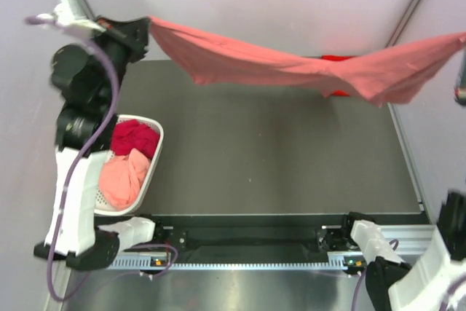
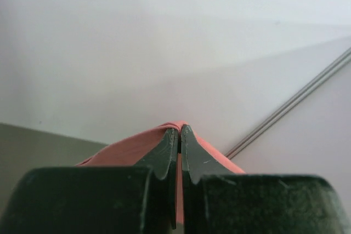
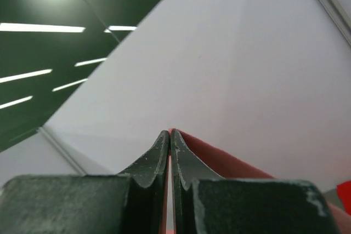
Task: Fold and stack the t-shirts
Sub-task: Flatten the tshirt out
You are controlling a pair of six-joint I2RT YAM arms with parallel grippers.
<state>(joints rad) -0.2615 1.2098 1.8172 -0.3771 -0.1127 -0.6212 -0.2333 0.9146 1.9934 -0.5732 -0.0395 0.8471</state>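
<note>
A salmon pink t-shirt point(image 1: 291, 63) hangs stretched high over the far side of the table between both arms. My left gripper point(image 1: 145, 28) is shut on its left corner; in the left wrist view point(image 2: 179, 130) cloth point(image 2: 131, 146) shows between and behind the closed fingers. My right gripper point(image 3: 169, 133) is shut on the right corner, with red cloth point(image 3: 230, 163) beside the fingers; in the top view it is at the right edge, mostly out of frame. A bright red shirt point(image 1: 336, 57) lies at the far table edge, mostly hidden behind the hanging shirt. A dark crimson shirt point(image 1: 135, 138) and a pale pink shirt point(image 1: 124, 176) sit in the basket.
A white slotted plastic basket point(image 1: 154, 169) stands at the near left of the dark table mat point(image 1: 277, 158). White walls enclose the table at the back and sides. The arm bases and a metal rail point(image 1: 255, 242) run along the near edge.
</note>
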